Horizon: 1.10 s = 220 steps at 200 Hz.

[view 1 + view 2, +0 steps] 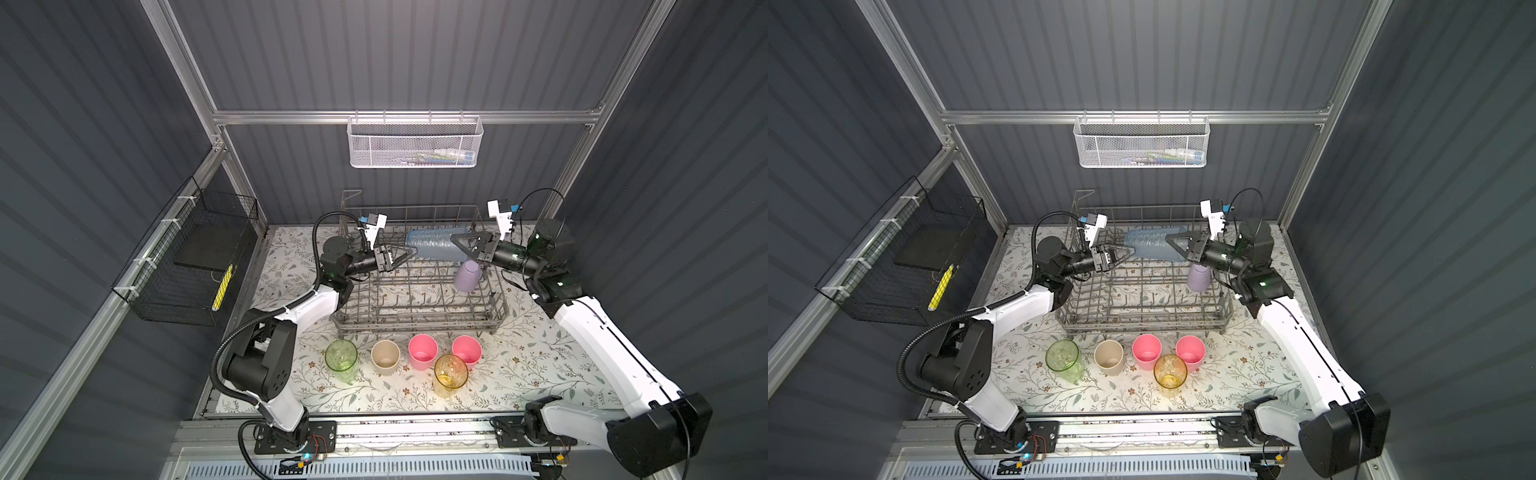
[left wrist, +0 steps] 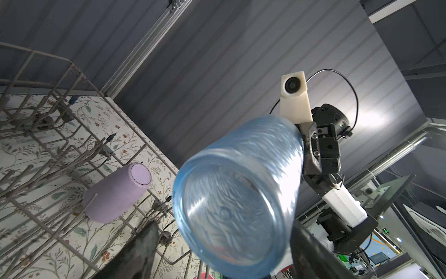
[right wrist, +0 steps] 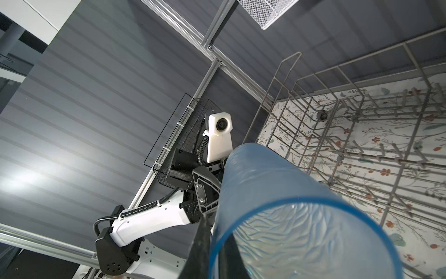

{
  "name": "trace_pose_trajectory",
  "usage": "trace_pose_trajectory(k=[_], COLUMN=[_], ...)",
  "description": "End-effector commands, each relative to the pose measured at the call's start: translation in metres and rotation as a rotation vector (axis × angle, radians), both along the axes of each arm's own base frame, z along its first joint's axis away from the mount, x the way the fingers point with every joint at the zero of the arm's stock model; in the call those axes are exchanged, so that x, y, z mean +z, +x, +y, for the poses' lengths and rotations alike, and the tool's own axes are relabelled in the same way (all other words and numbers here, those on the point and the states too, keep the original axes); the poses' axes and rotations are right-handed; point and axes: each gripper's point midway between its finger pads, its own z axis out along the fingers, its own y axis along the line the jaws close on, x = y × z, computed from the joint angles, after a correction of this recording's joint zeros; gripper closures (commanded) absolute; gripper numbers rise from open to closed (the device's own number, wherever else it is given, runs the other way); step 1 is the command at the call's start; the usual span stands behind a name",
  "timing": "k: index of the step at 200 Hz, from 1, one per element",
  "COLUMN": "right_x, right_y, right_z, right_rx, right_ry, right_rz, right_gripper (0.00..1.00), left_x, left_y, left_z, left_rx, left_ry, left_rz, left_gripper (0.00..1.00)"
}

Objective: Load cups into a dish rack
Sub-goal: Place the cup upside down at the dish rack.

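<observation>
- Right claw [image 1: 459, 247] pinches the blue tumbler [image 1: 428, 245] by its rim, mid-frame above the dish rack [image 1: 415, 322]; left claw [image 1: 405, 257] is spread.
- Looks like a handover; next I should set it mouth-down between tines.

blue cup [image 1: 432, 246], lavender cup [image 1: 467, 277], floral table [image 1: 540, 365]

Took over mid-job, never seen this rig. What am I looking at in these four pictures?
Two robot arms work a floral-covered table. Both top views look down on everything; each wrist view rides on one arm. The right end effector pinches the rim of a blue cup, held sideways over the grey dish rack; the left end effector stands open at its base. A lavender cup sits upside down in the rack. In front wait a green cup, a beige cup, two pink cups and an amber cup.
</observation>
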Motion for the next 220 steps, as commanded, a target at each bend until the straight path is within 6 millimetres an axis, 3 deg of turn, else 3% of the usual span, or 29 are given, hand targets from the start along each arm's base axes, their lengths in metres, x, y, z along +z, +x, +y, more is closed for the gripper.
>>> trace_pose_trajectory(k=[1, 109, 220], right_x=[0.016, 0.002, -0.009], right_y=[-0.012, -0.011, 0.000], right_z=[0.008, 0.017, 0.025], right_rx=[0.091, 0.181, 0.221], right_ry=[0.047, 0.074, 0.106], right_rz=[-0.059, -0.011, 0.032], right_gripper=[1.00, 1.00, 1.00], left_x=[0.016, 0.013, 0.011], left_y=[-0.005, -0.009, -0.014], left_z=[0.003, 0.001, -0.006], left_rx=[-0.036, -0.058, -0.085], left_ry=[-0.062, -0.041, -0.029], left_rz=[-0.039, -0.051, -0.057], left_gripper=[0.16, 0.25, 0.20])
